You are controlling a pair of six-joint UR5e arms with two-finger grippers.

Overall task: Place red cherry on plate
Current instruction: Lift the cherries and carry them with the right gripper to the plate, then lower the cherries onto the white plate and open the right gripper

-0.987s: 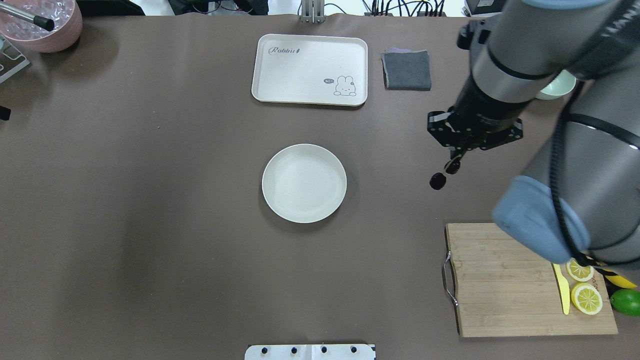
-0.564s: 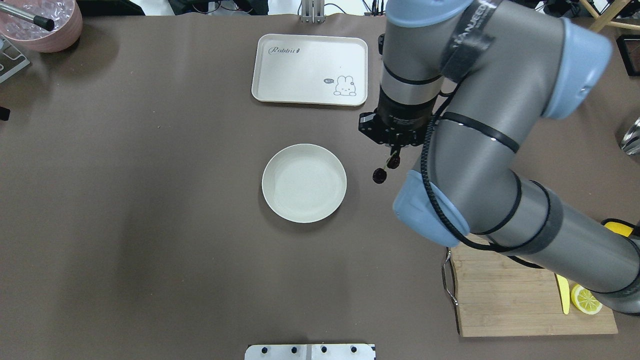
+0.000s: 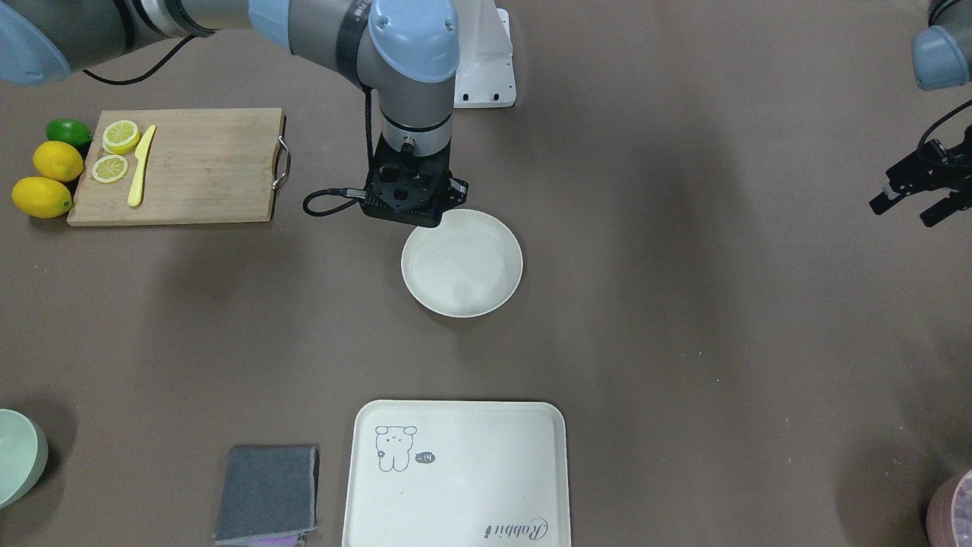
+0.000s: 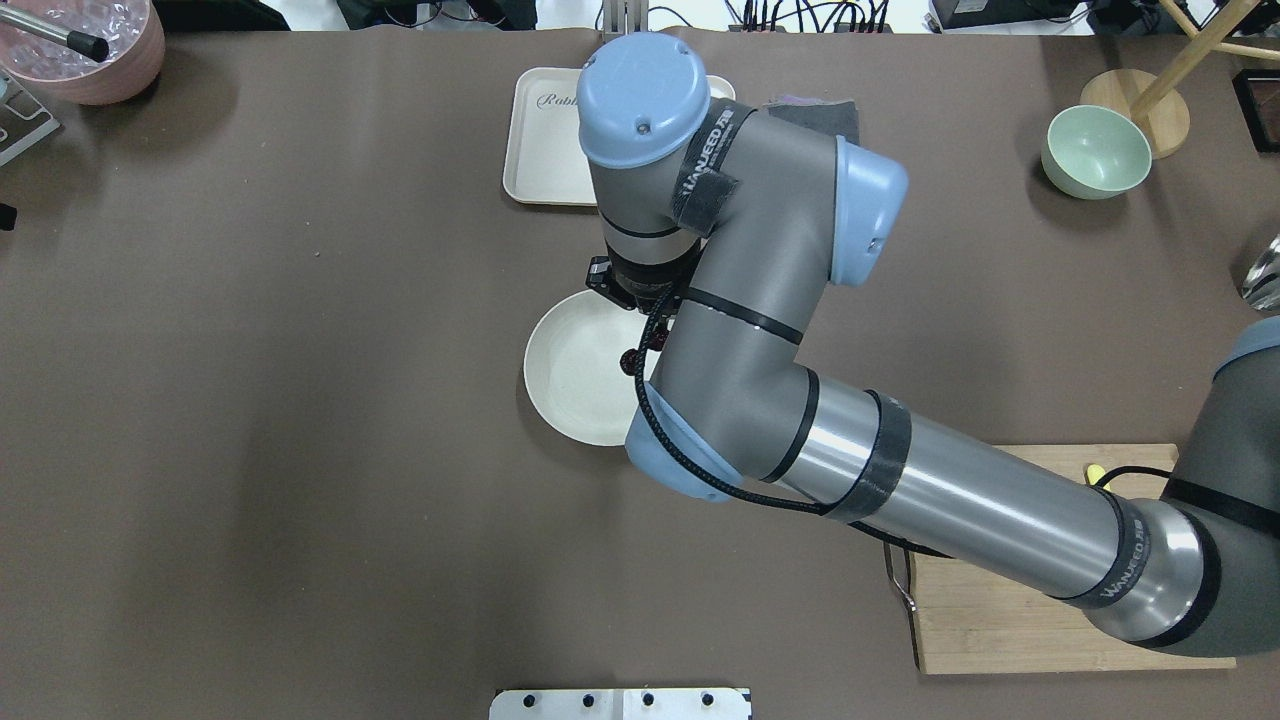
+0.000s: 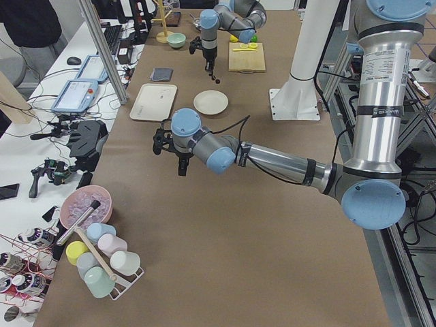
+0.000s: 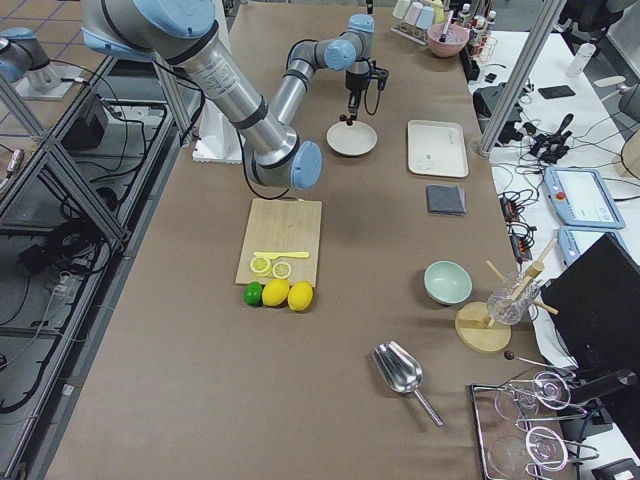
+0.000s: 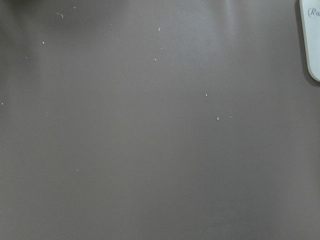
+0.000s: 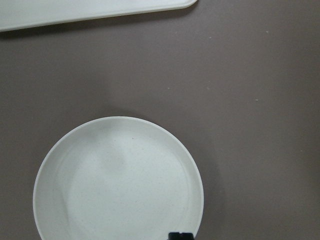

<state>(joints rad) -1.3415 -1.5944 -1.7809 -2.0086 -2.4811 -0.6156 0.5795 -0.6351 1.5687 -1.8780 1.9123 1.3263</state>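
The red cherry, a dark pair on a short stem, hangs from my right gripper, which is shut on the stem. It dangles above the right part of the round cream plate without touching it. From the front, the gripper's black body hides the cherry and covers the plate at its robot-side rim. The right wrist view looks down on the plate, with a dark fingertip at the bottom edge. My left gripper hovers open and holding nothing, far off at the table's side.
The rabbit tray and a grey cloth lie beyond the plate. A wooden cutting board holds lemon slices and a yellow knife, with whole lemons and a lime beside it. A mint bowl stands at the far right.
My right arm has swept leftward with the cherry, from well right of the plate to above the plate's right part. The left gripper shows no movement.
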